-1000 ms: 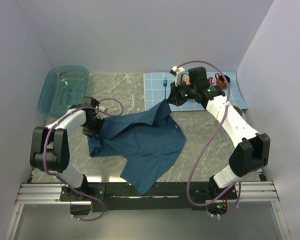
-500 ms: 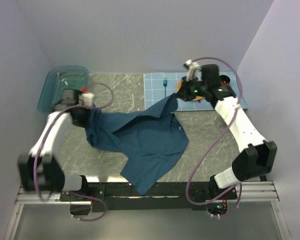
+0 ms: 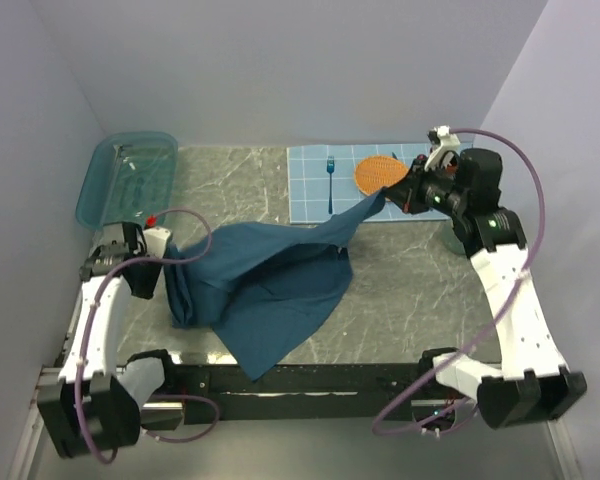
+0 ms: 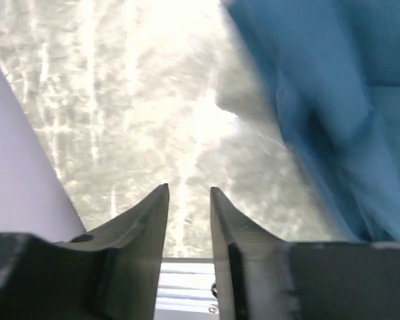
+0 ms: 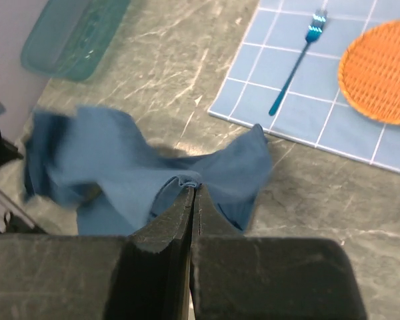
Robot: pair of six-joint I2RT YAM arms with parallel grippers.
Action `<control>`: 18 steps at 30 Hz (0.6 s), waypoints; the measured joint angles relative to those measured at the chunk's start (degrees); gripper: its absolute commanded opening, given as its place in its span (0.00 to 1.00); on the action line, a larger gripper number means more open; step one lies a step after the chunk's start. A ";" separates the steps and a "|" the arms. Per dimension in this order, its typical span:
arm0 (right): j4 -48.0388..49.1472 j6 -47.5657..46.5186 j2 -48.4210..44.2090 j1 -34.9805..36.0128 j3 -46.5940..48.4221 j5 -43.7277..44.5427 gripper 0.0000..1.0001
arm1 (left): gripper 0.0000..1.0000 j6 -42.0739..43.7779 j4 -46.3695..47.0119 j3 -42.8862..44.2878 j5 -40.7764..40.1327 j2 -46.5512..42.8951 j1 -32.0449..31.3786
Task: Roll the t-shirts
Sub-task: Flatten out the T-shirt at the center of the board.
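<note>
Lab robot cell: plain lilac walls [image 3: 280,70], marble-look tabletop [image 3: 410,290], black mounting rail [image 3: 330,378].

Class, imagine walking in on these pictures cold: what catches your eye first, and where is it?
The dark teal t-shirt dominates, stretched across the middle of the table up to the right gripper, which pinches one edge near the blue checked placemat. Next come the orange plate on that placemat, back right, and the translucent blue tub in the back left corner.

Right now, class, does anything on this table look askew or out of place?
The t-shirt lies bunched and skewed, not flat: the right pincer, shut on one edge, stretches it towards the placemat, while the left pincer stands open and empty beside it.
</note>
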 measured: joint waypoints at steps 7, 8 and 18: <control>2.03 4.02 15.76 -1.20 4.09 0.81 0.00 | 0.49 -1.11 2.78 13.60 2.73 13.11 0.57; 2.12 4.31 17.75 -1.22 4.57 0.81 0.00 | 0.49 -1.33 3.30 16.22 5.09 14.62 0.17; 2.93 6.01 23.43 -1.27 9.62 -0.52 0.00 | 0.47 -1.70 2.97 14.60 14.43 27.23 -16.13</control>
